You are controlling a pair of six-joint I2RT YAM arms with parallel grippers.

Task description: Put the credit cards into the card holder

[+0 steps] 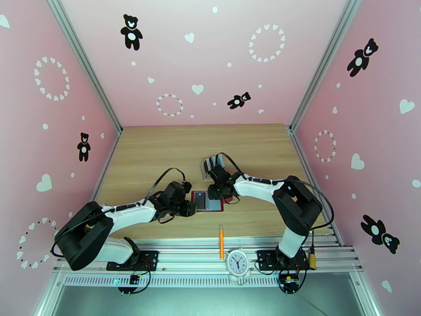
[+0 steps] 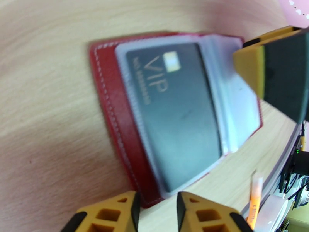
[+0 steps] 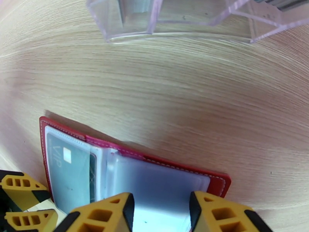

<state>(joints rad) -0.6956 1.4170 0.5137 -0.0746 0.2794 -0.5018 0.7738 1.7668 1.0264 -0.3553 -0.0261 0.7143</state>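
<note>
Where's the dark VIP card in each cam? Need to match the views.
Top external: VIP card sits in the left half of the open wallet, mid-table.
Left wrist: card is large at mid-frame, under a clear pocket, with its chip toward the top.
Right wrist: card is at lower left, in the wallet's left pocket.
Shared landmark: the wallet's red stitched edge.

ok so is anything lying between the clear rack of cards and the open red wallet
Nothing visible lies on the bare table between the clear rack and the card holder. The right pincer itself sits over the holder's clear right-side pockets, so it covers part of them.
</note>
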